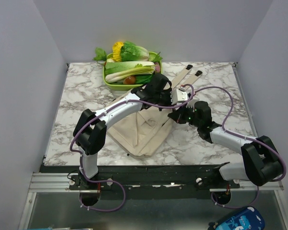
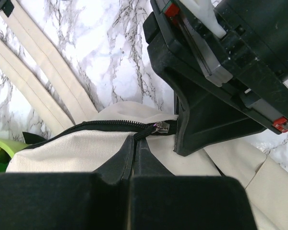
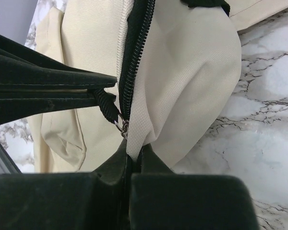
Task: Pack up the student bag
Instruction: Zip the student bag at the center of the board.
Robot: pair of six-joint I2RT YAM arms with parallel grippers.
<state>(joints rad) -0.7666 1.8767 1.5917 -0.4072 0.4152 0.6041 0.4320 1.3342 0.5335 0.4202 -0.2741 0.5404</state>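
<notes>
The student bag [image 1: 143,135], a beige canvas backpack, lies on the marble table, its two long straps [image 1: 186,74] stretching to the back right. My left gripper [image 1: 167,105] is shut on the black zipper pull [image 2: 143,134] of the bag [image 2: 72,151], just beside the metal slider [image 2: 162,127]. My right gripper [image 1: 180,115] is shut on the bag's beige fabric edge [image 3: 137,139] right next to the zipper [image 3: 133,62]. In the right wrist view the left fingers [image 3: 38,91] come in from the left, clamped on the pull tab [image 3: 105,103]. The zipper looks closed where it shows.
A green tray [image 1: 107,76] of vegetables stands at the table's back, just behind the left arm. The straps [image 2: 48,67] lie flat on the marble. A blue object [image 1: 236,222] lies below the table's front right corner.
</notes>
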